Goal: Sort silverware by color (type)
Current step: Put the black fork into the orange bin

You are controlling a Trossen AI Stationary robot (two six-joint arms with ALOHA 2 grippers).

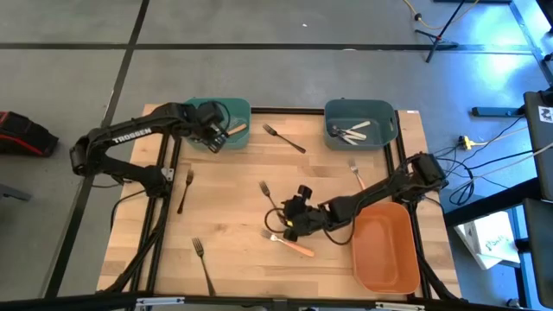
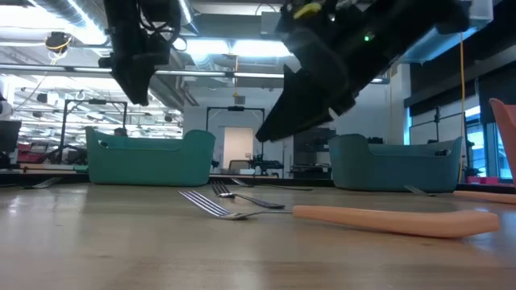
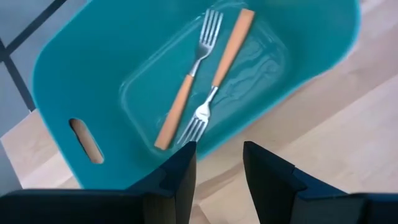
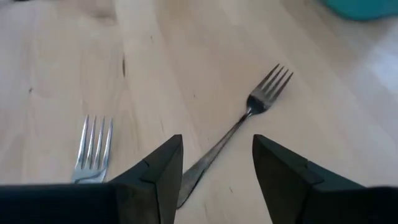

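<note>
My left gripper (image 3: 217,174) stands open and holds nothing. It hangs over the near rim of the left teal bin (image 1: 232,112), where two orange-handled forks (image 3: 205,74) lie flat on the floor. Above the table's middle my right gripper (image 4: 217,168) is also open. An all-metal fork (image 4: 252,118) lies flat on the wood below it, its handle running in between the fingers. In the low view this gripper (image 2: 274,125) hangs clear of the table. An orange-handled fork (image 1: 291,245) lies just in front of it.
More dark forks lie loose on the wood (image 1: 283,138), (image 1: 185,190), (image 1: 203,263), and a light-handled one (image 1: 355,173). A second teal bin (image 1: 387,130) at the far right holds pale-handled pieces. An orange bin (image 1: 386,250) stands at the near right.
</note>
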